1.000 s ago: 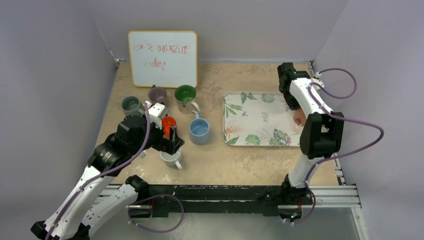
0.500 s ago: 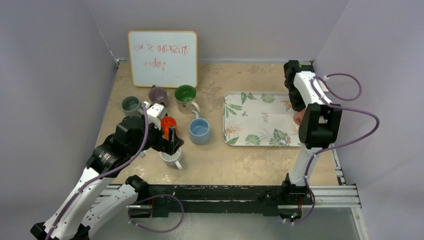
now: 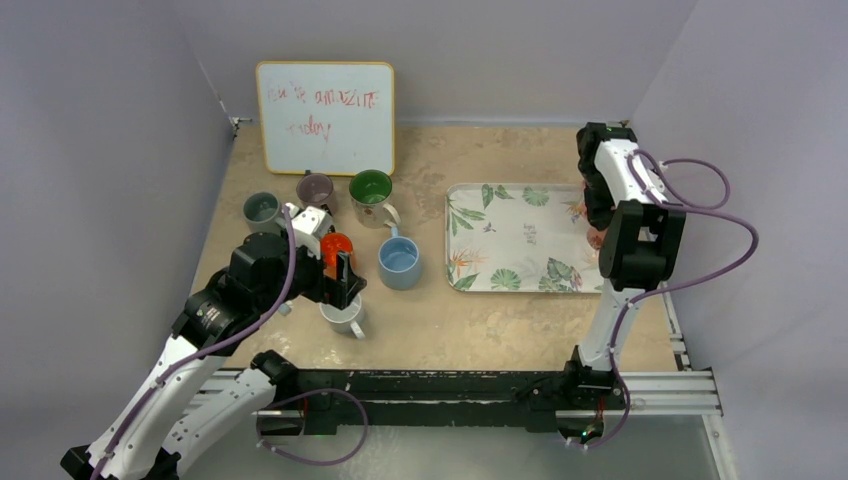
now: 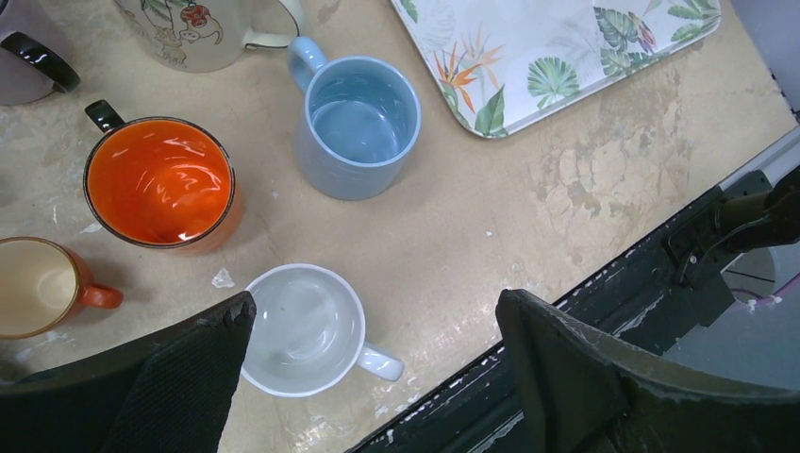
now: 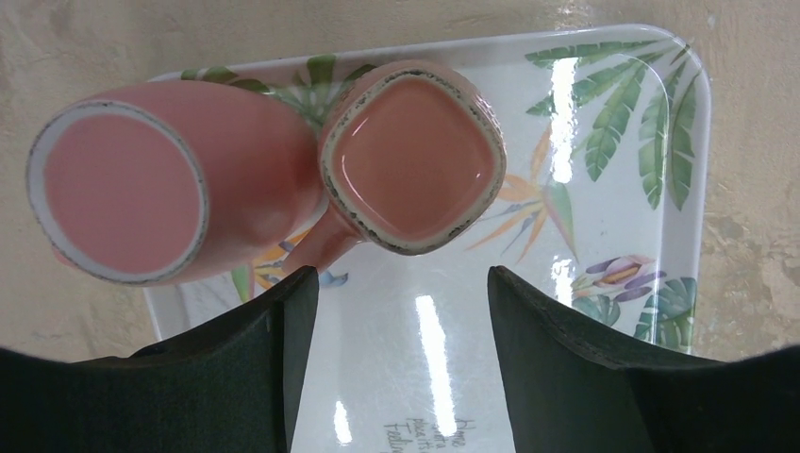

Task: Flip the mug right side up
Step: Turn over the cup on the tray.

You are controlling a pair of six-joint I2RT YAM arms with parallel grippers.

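Here, the right gripper [image 5: 401, 283] is hovering released over a leaf-printed tray [image 5: 604, 236], its two dark fingers spread wide and grasping nothing. The pink mug [image 5: 151, 193] is sitting at the tray's right-hand end, its flat round base, ringed in pale unglazed white, facing up toward the wrist camera. It is touching a second pink cup [image 5: 410, 156] with a squarish, speckled rim. A line of small dark script is running off the bottom of the tray in the right wrist view, too cut off to read. At the back of the desk [image 3: 470, 320] a whiteboard [image 3: 325, 117] is leaning against the wall, carrying two lines of faint red handwriting that cannot be made out from the overhead camera. Across the desk, the left gripper [image 4: 377, 311] is likewise hanging open, its fingers parted above a white mug [image 4: 302, 330] that is standing upright. A blue mug [image 4: 358, 127] and an orange mug [image 4: 160, 184] are standing mouth-up just beyond it, apart from each other.
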